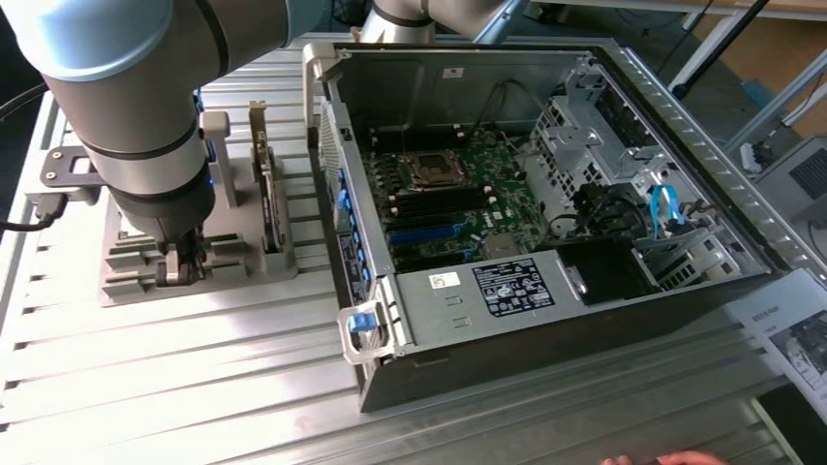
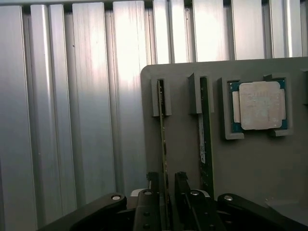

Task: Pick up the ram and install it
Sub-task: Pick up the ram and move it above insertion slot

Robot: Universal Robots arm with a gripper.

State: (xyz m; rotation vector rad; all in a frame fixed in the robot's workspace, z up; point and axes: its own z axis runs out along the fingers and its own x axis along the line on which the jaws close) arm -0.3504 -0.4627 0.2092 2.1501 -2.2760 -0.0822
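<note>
Pick-up step: the hand [image 2: 167, 185] straddles the ram [image 2: 162, 134], which stands on edge in the grey holder [image 2: 255, 163] on the bench [image 1: 194, 358]. The fingers [image 2: 153, 180] are narrowly apart, not clamped. Gripping calls for a square squeeze.

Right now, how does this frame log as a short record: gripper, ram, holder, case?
gripper: open, at the holder, fingers flanking the ram
ram: upright on edge, seated in a holder slot
holder: gray tray on the slatted table, also carrying a processor chip
computer case: open, to the exterior view's right of the holder
</note>
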